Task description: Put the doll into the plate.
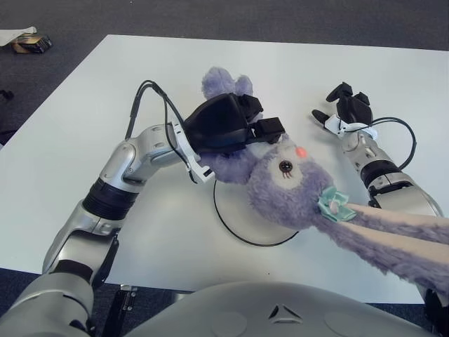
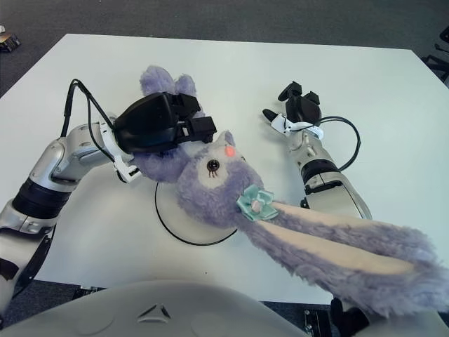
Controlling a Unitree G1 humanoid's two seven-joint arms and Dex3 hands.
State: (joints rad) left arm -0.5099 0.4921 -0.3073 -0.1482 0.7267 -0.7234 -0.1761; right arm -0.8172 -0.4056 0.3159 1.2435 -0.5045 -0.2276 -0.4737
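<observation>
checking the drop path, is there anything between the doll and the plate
Nothing visible. The left hand grips the purple doll by its body, and the doll's head already hangs over the white plate, hiding much of it; the part of the plate that shows is bare. The right hand shows to the doll's right, holding nothing.

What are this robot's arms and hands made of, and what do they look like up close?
Both arms are jointed silver-grey shells with black rings at the joints. The left hand is a bulky black block with stubby black fingers and a white bracket at the wrist; a black cable loops from it to the forearm. The right hand is black too, with a white wrist piece and its own black cable.
</observation>
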